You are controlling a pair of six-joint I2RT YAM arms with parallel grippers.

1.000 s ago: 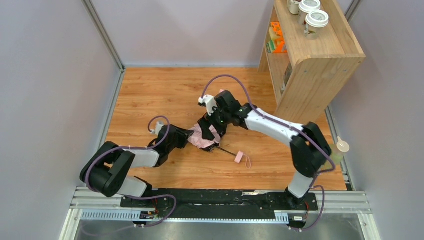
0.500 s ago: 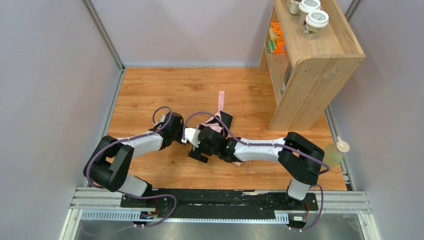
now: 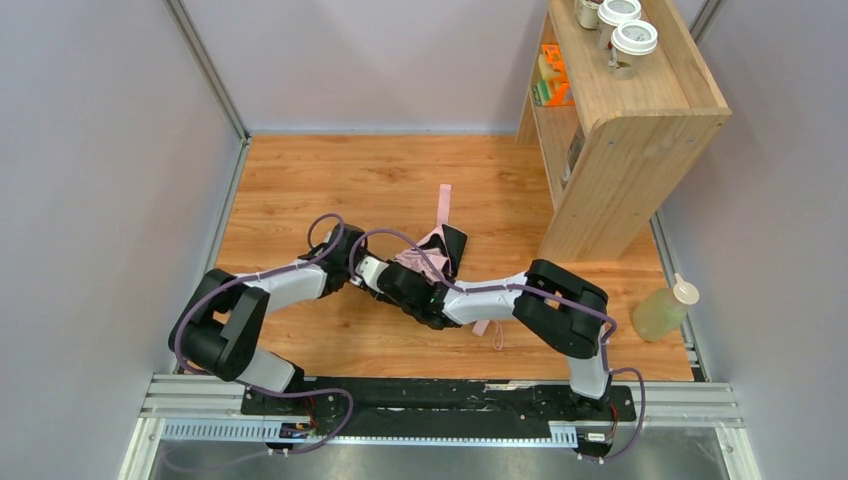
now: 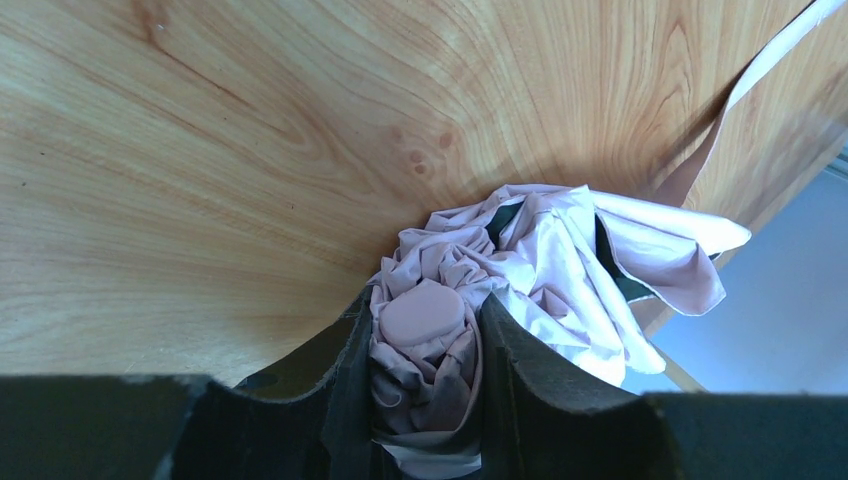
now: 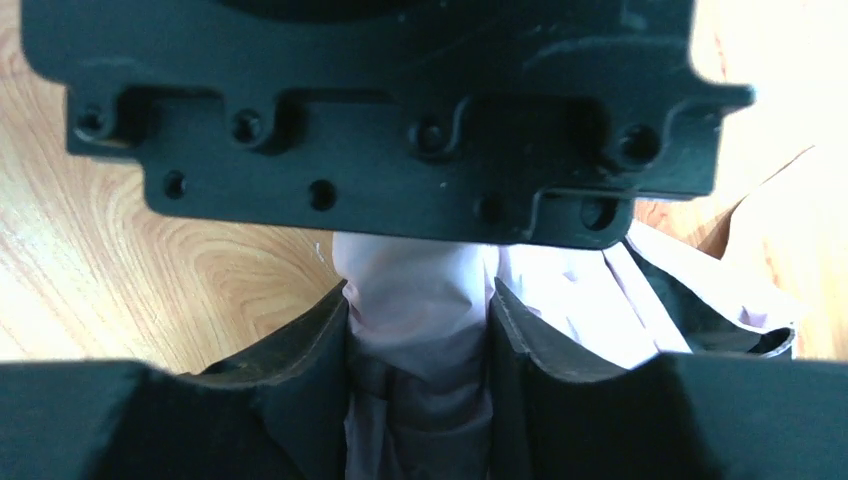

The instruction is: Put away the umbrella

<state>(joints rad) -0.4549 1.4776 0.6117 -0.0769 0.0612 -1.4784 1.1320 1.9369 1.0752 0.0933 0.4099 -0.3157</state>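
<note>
My left claw (image 4: 425, 335) is clamped on the umbrella (image 4: 560, 250), its dark fingers (image 4: 345, 365) pinching a wad of pale pink canopy with a round pink cap (image 4: 422, 312) showing between them. My right claw (image 5: 418, 325) is drawn in narrow on the same cloth, with pink folds filling the gap between its pads (image 5: 320, 350). The wrist body blocks most of that view, so I cannot say how firm the bite is. From overhead both claws meet at the 9 o'clock side of the crumpled bundle, which lies near the middle of the wooden table (image 3: 300, 180) with black lining showing at its 3 o'clock edge. The closure strap (image 3: 443, 203) trails flat toward 12 o'clock, and a bit of the pink wrist loop (image 3: 497, 335) peeks out at 5 o'clock under my right forearm (image 3: 490, 295). The wooden shelf (image 3: 620, 130) stands off at 2 o'clock. My worry is that both grips hold loose fabric, not shaft, so if I pull them apart the canopy may slide or stretch instead of folding tidy. The claws also sit so close that a twist could knock them together, and the strap could snag under the bundle.
</note>
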